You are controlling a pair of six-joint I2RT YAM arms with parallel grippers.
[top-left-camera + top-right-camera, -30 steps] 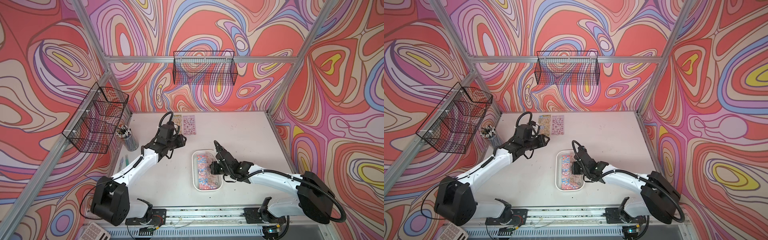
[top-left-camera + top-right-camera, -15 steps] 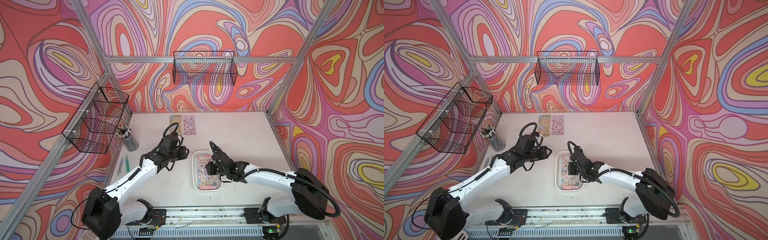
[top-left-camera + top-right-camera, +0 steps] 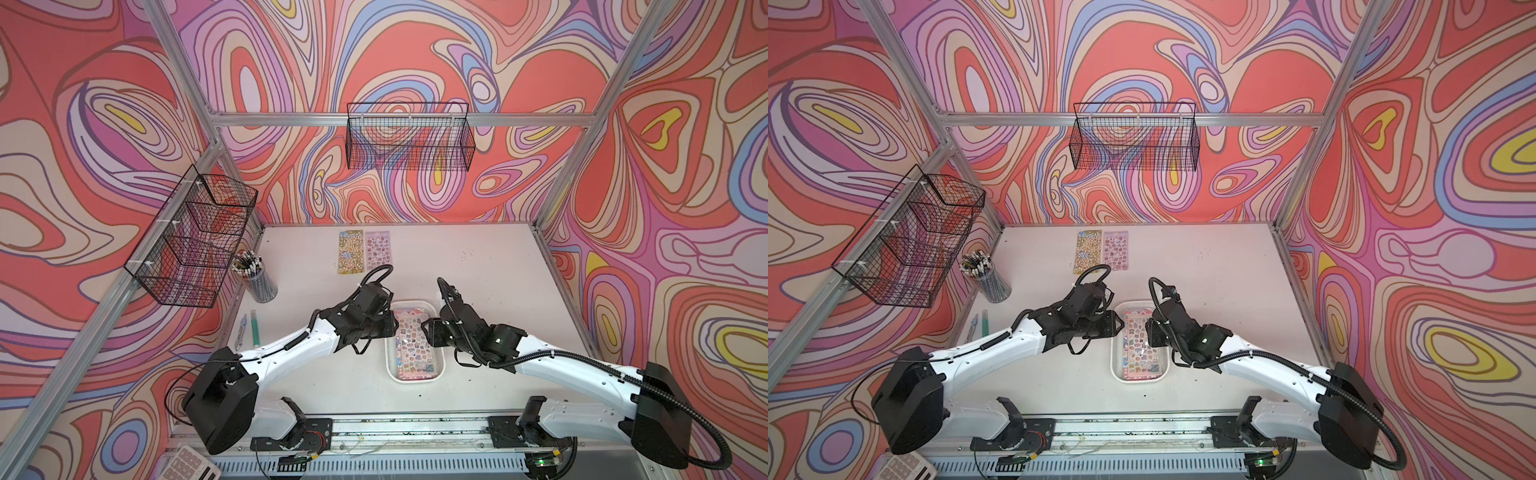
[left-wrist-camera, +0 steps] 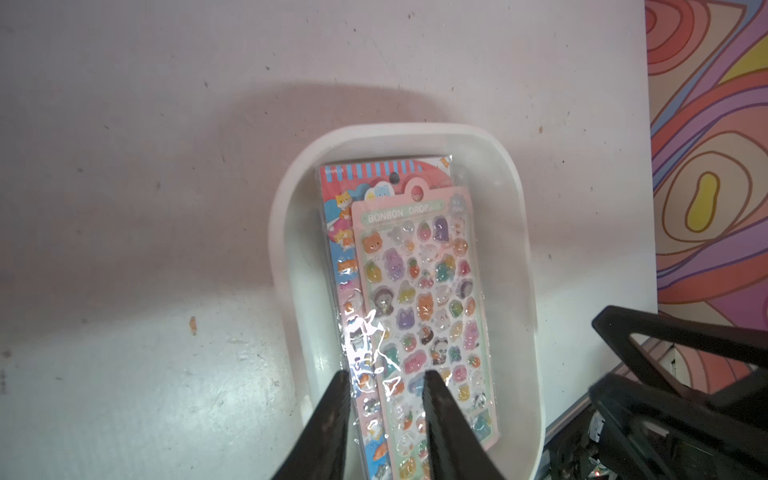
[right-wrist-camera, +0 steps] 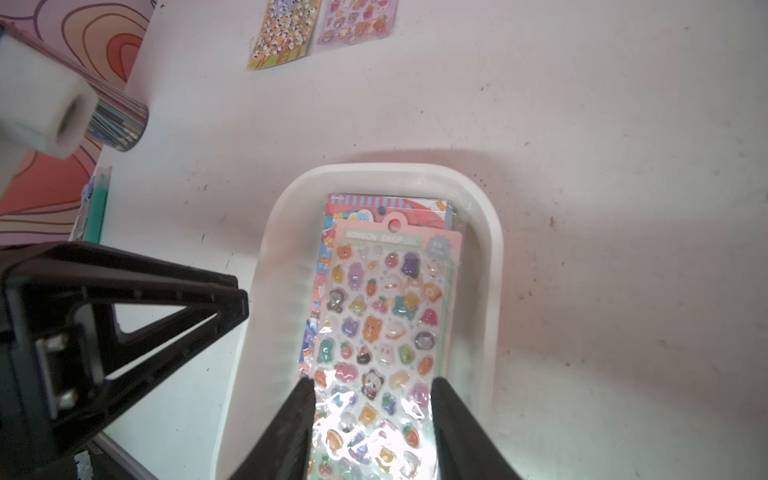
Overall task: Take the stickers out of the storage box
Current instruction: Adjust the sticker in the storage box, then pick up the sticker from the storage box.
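The stickers [image 3: 413, 347] lie stacked in the storage box [image 3: 390, 365], a shallow white tray near the front middle of the table [image 3: 478, 270]; the top sheet [image 4: 419, 291], pink-edged and headed BONBON DROP, sits a little askew over a sheet with a red-striped header [image 4: 374, 172], both in glossy clear wrap; how many more lie beneath I cannot tell. The left gripper [image 4: 386, 395] reaches in over the box's left side with its jaws apart; one finger is over the lower sheet and the other over the top sheet, so the top sheet's long edge runs between them; nothing is clamped. The right gripper [image 5: 374, 395] comes in from the opposite side, jaws also apart and wider, with a finger [image 5: 451, 415] at each long edge of the top sheet near its end; whether they touch the wrap I cannot tell, but they pinch nothing.

Farther out, toward the back wall, a yellow sheet [image 3: 350, 251] and a pink sheet [image 3: 377, 249] lie flat side by side on the table, well apart from the box; at the table's left edge stands a clear cup of pens [image 3: 259, 282], with a green pen [image 3: 254, 330] lying nearer the front; a black wire basket [image 3: 409, 141] hangs on the back wall and a second wire basket [image 3: 195, 237] on the left wall; a calculator [image 3: 193, 463] lies at the front left corner.
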